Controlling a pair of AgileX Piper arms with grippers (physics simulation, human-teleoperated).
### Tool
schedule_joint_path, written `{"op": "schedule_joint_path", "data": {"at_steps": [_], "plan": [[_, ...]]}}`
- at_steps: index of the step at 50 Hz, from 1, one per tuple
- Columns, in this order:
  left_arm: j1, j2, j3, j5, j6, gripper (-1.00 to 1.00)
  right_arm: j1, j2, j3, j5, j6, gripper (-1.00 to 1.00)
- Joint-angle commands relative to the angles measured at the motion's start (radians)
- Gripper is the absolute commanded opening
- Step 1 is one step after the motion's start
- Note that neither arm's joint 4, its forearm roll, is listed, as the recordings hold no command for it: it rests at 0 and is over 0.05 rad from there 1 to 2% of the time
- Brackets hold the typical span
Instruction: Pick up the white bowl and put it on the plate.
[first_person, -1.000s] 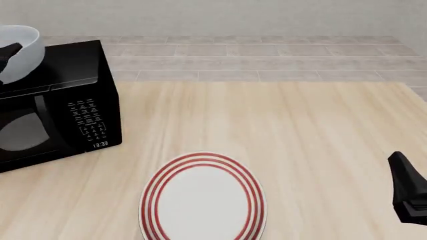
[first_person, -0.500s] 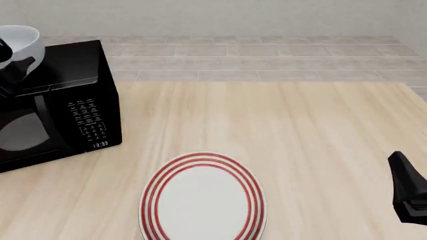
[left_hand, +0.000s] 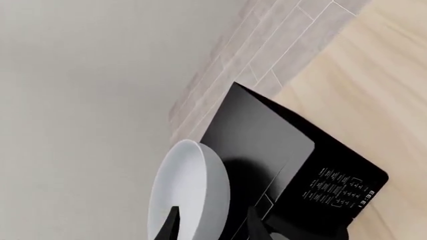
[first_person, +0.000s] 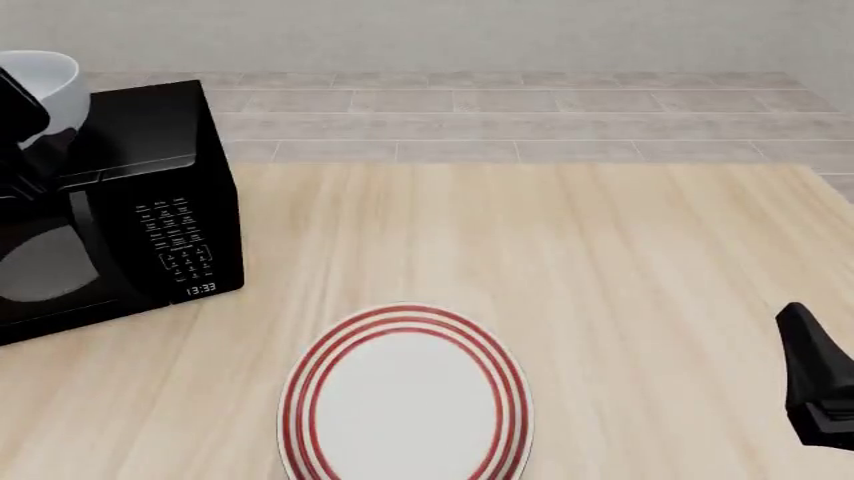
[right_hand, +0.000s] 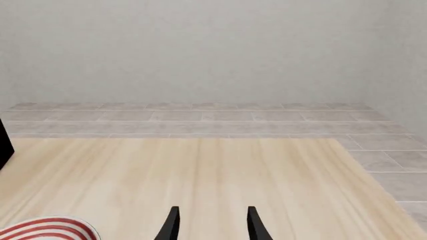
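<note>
Plate lies at the near table edge, uncovered. Right gripper idles near it, fingers spread, empty. Far left, above the microwave, the left gripper is open at the white bowl's rim. Step in hand: reach to grasp. Next move: settle the fingers about the rim, close, lift.

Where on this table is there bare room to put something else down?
The widest bare stretch is the wood right of the microwave, running to the table's far edge and right side. The near strip beside the plate is tighter: the right tool sits there. The left corner is crowded by the microwave and white bowl.
</note>
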Motion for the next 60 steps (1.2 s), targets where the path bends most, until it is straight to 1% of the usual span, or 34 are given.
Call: {"op": "schedule_joint_path", "data": {"at_steps": [1, 18, 28, 36, 40, 60], "plan": [[0.019, 0.041, 0.006, -0.033, -0.002, 1.00, 0.000, 0.000, 0.000, 0.000, 0.000, 1.00], [0.043, 0.102, -0.003, -0.073, -0.009, 1.00, 0.000, 0.000, 0.000, 0.000, 0.000, 1.00], [0.069, 0.159, -0.014, -0.117, -0.007, 1.00, 0.000, 0.000, 0.000, 0.000, 0.000, 1.00], [0.070, 0.177, -0.009, -0.128, -0.008, 1.00, 0.000, 0.000, 0.000, 0.000, 0.000, 1.00], [0.077, 0.198, -0.027, -0.128, -0.015, 1.00, 0.000, 0.000, 0.000, 0.000, 0.000, 1.00], [0.098, 0.253, -0.042, -0.153, -0.022, 1.00, 0.000, 0.001, 0.000, 0.000, 0.000, 1.00]]}}
